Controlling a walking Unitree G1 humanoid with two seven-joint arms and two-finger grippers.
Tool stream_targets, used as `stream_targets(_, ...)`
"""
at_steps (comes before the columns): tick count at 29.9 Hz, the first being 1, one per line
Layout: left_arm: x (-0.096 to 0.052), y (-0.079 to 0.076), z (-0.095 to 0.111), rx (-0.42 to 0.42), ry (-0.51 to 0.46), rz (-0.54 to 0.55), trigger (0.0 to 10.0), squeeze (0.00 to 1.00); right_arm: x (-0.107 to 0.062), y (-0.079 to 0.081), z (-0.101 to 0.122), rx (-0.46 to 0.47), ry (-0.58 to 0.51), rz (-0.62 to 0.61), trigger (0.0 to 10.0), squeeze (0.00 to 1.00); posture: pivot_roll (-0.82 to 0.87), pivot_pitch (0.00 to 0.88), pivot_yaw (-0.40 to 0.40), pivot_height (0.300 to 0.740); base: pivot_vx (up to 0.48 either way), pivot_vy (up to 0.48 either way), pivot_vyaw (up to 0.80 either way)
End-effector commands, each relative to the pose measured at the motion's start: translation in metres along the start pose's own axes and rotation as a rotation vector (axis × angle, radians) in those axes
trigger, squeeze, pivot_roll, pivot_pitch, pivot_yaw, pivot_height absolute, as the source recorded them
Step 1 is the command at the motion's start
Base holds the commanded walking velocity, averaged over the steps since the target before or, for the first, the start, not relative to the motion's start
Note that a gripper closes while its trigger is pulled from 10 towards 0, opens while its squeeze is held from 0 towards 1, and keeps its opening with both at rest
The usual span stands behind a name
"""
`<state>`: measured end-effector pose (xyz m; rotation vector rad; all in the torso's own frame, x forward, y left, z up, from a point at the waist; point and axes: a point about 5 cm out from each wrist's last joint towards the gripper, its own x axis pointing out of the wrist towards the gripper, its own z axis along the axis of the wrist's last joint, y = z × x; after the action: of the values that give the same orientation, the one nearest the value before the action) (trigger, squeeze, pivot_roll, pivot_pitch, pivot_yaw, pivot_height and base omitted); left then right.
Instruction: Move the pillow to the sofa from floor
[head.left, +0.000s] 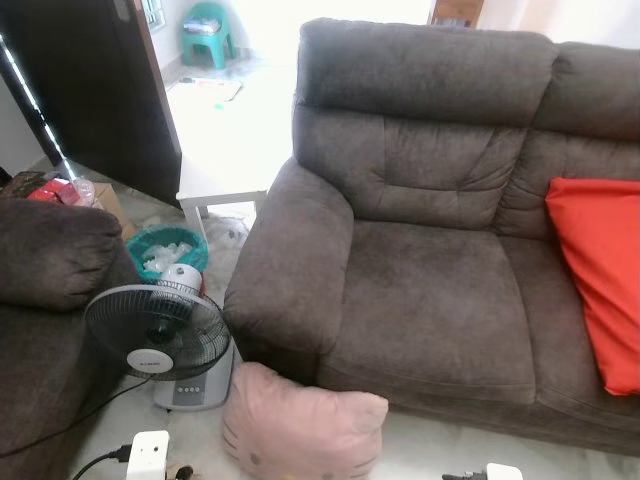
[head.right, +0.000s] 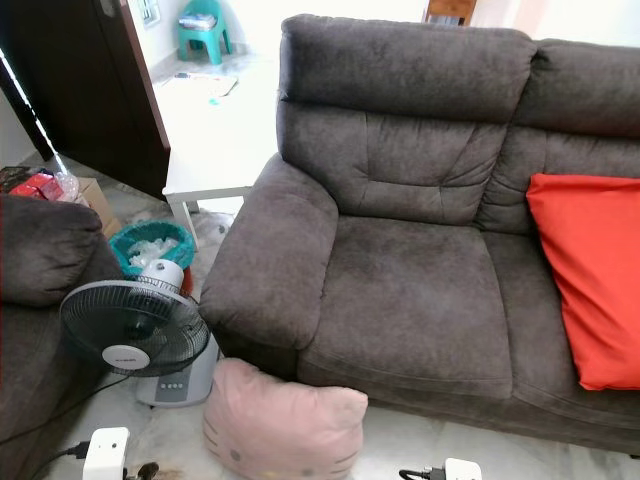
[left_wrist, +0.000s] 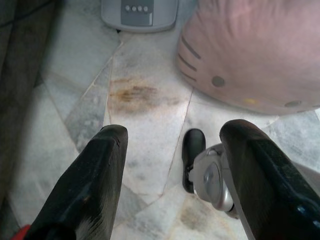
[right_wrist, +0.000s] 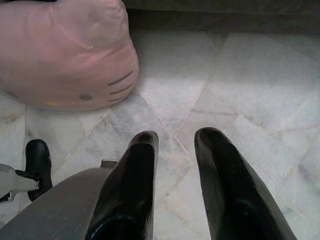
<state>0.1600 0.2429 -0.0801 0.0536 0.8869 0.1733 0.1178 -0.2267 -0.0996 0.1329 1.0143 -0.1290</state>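
Note:
A pink pillow (head.left: 300, 425) with a cat face lies on the marble floor, against the front of the dark grey sofa (head.left: 420, 290) near its left armrest. The pillow's whiskered side shows in both wrist views (left_wrist: 250, 55) (right_wrist: 65, 55). My left gripper (left_wrist: 175, 165) hangs open wide over the floor, a short way to the pillow's left. My right gripper (right_wrist: 175, 140) hovers over bare tiles on the pillow's other side, its fingers open by a narrow gap. Neither touches the pillow. The sofa's left seat is bare.
A red cushion (head.left: 600, 270) leans on the sofa's right seat. A grey table fan (head.left: 158, 335) stands on the floor just left of the pillow, its cable trailing. Behind it are a teal basket (head.left: 165, 250) and a white low table (head.left: 225, 160). Another sofa's arm (head.left: 50, 250) is at far left.

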Motion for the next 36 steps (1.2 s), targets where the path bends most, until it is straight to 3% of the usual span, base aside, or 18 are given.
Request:
stream_targets(1, -0.0007, 0.0009, -0.0028, 0.012, 0.011, -0.003, 10.0, 0.00, 0.0001, -0.0005, 0.0001, 0.006, 0.003, -0.003, 10.0, 0.00, 0.07, 0.024, -0.057, 0.740, 0.000, 0.000, 0.00)
stream_targets(26, -0.0008, 0.0008, -0.0035, 0.003, 0.015, 0.000, 10.0, 0.00, 0.0000, -0.0003, 0.0001, 0.009, 0.000, -0.001, 10.0, 0.00, 0.07, 0.018, -0.057, 0.740, 0.000, 0.000, 0.00)
stream_targets(36, -0.0009, 0.0010, -0.0040, 0.001, 0.019, 0.001, 10.0, 0.00, 0.0000, -0.0002, -0.0001, 0.009, 0.001, 0.000, 10.0, 0.00, 0.07, 0.020, -0.056, 0.740, 0.000, 0.253, 0.00)
